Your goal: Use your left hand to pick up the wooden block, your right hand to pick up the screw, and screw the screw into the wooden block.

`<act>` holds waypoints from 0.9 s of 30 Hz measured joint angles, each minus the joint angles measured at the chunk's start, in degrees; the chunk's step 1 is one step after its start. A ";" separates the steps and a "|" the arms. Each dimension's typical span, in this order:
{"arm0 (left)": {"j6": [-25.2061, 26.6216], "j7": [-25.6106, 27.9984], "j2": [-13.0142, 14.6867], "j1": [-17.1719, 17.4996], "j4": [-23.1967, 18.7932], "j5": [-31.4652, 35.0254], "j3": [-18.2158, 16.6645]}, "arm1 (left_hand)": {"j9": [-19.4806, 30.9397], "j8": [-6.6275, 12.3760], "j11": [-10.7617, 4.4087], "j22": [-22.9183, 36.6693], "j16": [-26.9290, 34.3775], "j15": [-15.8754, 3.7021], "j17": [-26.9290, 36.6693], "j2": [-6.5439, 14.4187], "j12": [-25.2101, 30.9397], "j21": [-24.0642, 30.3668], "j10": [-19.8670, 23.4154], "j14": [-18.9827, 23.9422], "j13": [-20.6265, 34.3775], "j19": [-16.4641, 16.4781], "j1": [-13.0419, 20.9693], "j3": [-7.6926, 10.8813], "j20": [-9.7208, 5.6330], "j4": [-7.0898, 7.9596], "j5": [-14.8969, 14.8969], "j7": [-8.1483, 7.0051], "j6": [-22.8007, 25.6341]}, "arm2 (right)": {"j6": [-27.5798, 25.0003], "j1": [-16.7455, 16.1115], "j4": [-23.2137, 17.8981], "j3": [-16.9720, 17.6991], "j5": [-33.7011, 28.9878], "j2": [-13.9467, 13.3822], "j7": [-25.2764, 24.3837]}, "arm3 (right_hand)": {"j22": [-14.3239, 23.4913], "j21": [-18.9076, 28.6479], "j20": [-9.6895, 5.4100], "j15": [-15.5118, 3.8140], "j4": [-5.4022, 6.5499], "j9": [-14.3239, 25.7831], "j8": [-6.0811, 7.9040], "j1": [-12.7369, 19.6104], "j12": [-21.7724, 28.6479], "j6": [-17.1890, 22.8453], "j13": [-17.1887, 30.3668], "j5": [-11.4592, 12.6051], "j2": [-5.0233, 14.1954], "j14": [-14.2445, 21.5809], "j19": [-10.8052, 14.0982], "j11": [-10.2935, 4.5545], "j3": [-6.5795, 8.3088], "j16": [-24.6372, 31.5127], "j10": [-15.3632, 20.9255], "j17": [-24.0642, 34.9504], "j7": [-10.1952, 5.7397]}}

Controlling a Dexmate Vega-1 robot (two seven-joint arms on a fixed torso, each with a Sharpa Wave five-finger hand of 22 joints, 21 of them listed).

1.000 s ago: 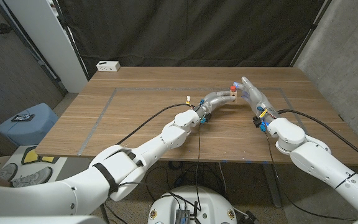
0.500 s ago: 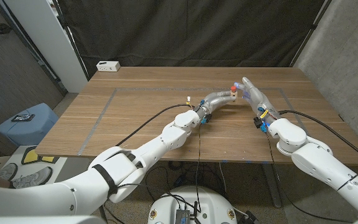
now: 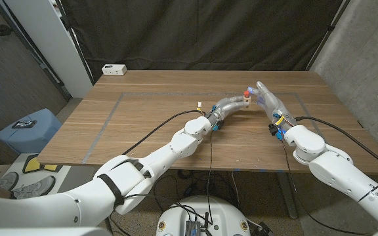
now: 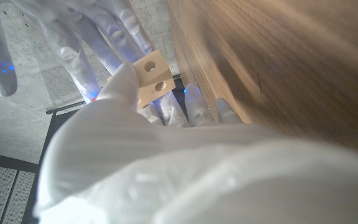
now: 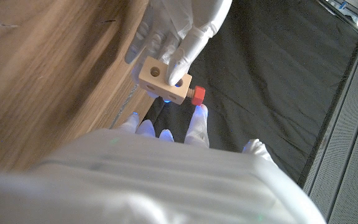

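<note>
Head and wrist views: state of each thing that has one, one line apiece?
wooden block: held off the table by the left hand.
red screw: sticking out of the block's side, right hand fingers at its head.
white box: resting at the table's far left corner.

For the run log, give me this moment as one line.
left hand: holds wooden block | right hand: fingers at red screw | screw: seated in block's side | both raised above table

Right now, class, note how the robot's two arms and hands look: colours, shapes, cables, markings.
Both arms are glossy white with rounded segments. The left arm carries a black band and a black cable; the right arm has a black cable and blue fittings at the wrist. The left hand and right hand are pale, translucent grey.
</note>
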 measured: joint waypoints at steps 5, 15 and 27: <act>-0.39 -0.18 -0.39 -0.47 1.05 -0.02 0.00 | 0.00 0.00 0.00 0.00 0.00 0.00 0.00 0.18 0.01 0.00 -0.01 0.00 -0.03 0.00 -0.19 0.10 0.00 0.10 0.00 0.00 -0.01 | -0.17 -0.05 -0.01 0.12 0.18 -0.03 0.06 | 0.00 0.00 0.00 0.00 0.15 0.00 0.00 0.00 0.00 0.30 0.00 0.00 0.00 0.00 0.00 0.00 0.15 0.00 0.00 0.00 0.30; -1.25 -0.88 -1.40 -1.68 3.61 -0.04 -0.07 | -0.03 -0.22 0.01 0.00 0.00 0.00 0.00 0.38 0.00 0.00 -0.20 0.00 0.25 0.00 -0.41 -0.13 0.00 0.33 -0.01 0.09 -0.11 | -0.35 -0.11 0.09 0.26 0.52 -0.04 0.19 | 0.00 0.00 0.00 0.00 0.15 -0.01 0.06 0.00 0.00 0.52 0.00 0.00 0.00 0.00 0.00 0.00 0.15 0.00 0.00 0.00 0.08; -1.57 -1.21 -2.04 -2.39 5.12 -0.02 -0.12 | -0.02 -0.10 -0.08 0.00 0.00 0.00 0.00 0.45 -0.07 0.00 -0.11 0.00 0.28 0.00 -0.48 -0.15 0.00 0.31 -0.08 -0.25 0.23 | 0.30 0.17 0.91 0.34 0.66 0.30 0.47 | 0.00 0.00 0.00 0.00 0.15 0.17 0.22 0.00 0.23 0.94 0.00 0.00 0.00 0.00 0.01 0.00 0.15 0.00 0.00 0.00 0.30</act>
